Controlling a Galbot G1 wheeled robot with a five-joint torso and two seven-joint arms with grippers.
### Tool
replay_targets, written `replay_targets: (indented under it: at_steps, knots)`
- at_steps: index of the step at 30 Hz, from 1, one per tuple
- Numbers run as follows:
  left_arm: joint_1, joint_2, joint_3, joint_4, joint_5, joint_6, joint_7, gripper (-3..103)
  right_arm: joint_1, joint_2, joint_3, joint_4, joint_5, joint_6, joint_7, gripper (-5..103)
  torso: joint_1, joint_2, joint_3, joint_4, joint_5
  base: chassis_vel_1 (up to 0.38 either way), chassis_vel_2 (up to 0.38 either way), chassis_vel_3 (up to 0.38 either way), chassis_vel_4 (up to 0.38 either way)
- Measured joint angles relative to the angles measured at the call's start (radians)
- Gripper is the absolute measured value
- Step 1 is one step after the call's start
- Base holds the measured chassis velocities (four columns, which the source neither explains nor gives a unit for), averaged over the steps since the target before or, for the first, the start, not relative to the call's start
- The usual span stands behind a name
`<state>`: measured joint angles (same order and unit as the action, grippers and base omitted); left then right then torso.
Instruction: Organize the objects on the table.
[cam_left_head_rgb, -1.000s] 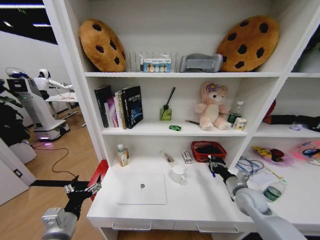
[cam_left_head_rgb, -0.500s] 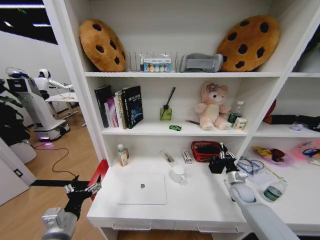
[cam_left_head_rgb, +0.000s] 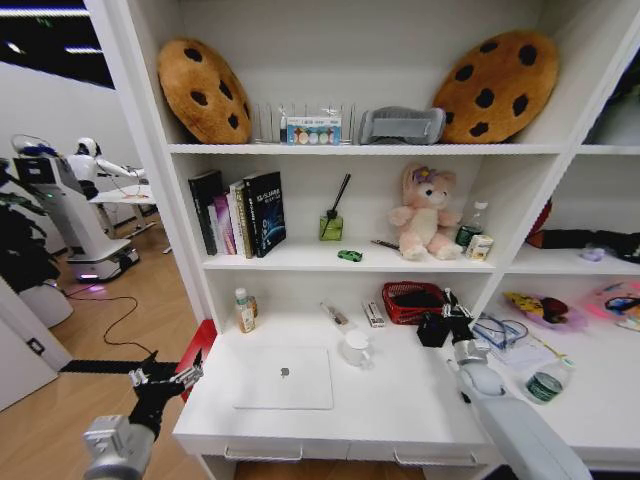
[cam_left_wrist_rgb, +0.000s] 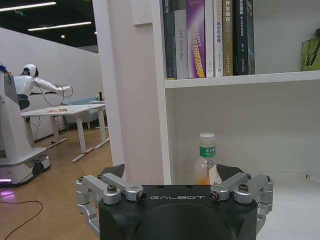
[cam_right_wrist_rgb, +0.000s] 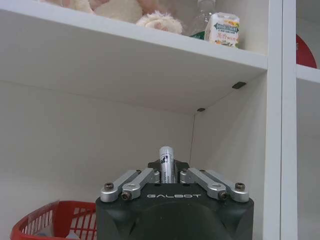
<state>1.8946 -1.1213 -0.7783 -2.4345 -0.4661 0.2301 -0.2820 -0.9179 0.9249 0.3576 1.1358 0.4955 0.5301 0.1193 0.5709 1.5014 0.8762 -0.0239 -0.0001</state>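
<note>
So my right pincer (cam_left_head_rgb: 442, 325) is up over the back right part of the white bench (cam_left_head_rgb: 400, 395), just beside the red basket (cam_left_head_rgb: 415, 301) that sits against the back wall under the shelf. From the right wrist view the pincer (cam_right_wrist_rgb: 172, 175) is pinched closed around a slim silver pen-like stick (cam_right_wrist_rgb: 166, 164), which pokes straight up between the fingers. I can't read what the stick really is, only that it has a pale rounded tip and a dark mark on it.

My left pincer (cam_left_head_rgb: 165, 379) is parked low off the left end of the bench, out over the wooden floor, spread wide and holding nothing. In the left wrist view it (cam_left_wrist_rgb: 172, 186) points at the small green-labelled bottle (cam_left_wrist_rgb: 206, 165), which stands upright at the back left of the bench, near the shelving upright.

The rest of the bench: silver laptop (cam_left_head_rgb: 285, 377) lies closed and flat, front left of centre. A white cup (cam_left_head_rgb: 355, 349) stands just beside its back right corner. Behind the cup there's a pen (cam_left_head_rgb: 336, 316) lying at an angle, and a small grey block (cam_left_head_rgb: 374, 314) just left of the basket. The tiny green toy-like piece (cam_left_head_rgb: 350, 256) is on the shelf above, left of the pink plush bunny (cam_left_head_rgb: 425, 213).
</note>
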Motion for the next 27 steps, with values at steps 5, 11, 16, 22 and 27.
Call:
replay_targets:
  at_steps: [5,11,16,22,27]
  knots:
    - [0.0,0.0,0.0,0.0,0.0,0.0,0.0,100,0.011,0.008,-0.011,-0.022,0.003,0.0,0.001,25,0.0,0.0,0.0,-0.0001,0.0,0.0,0.0,0.0,0.0]
    - [0.0,0.0,0.0,0.0,0.0,0.0,0.0,100,-0.066,0.011,0.03,0.091,0.025,-0.042,-0.009,52,0.0,0.0,0.0,0.0,0.0002,0.0,0.0,0.0,0.0]
    - [0.0,0.0,0.0,0.0,0.0,0.0,0.0,100,-0.201,-0.014,0.116,0.299,0.054,-0.194,-0.044,69,0.0,0.0,0.0,-0.0004,-0.0002,0.0,0.0,0.0,0.0]
    - [0.0,0.0,0.0,0.0,0.0,0.0,0.0,100,-0.423,-0.058,0.272,0.584,0.081,-0.533,-0.056,95,0.0,0.0,0.0,0.0003,-0.0002,0.0,0.0,0.0,0.0]
    - [0.0,0.0,0.0,0.0,0.0,0.0,0.0,100,-0.569,-0.077,0.433,0.688,0.224,-0.808,-0.062,100,0.0,0.0,0.0,-0.0005,0.0,0.0,0.0,0.0,0.0]
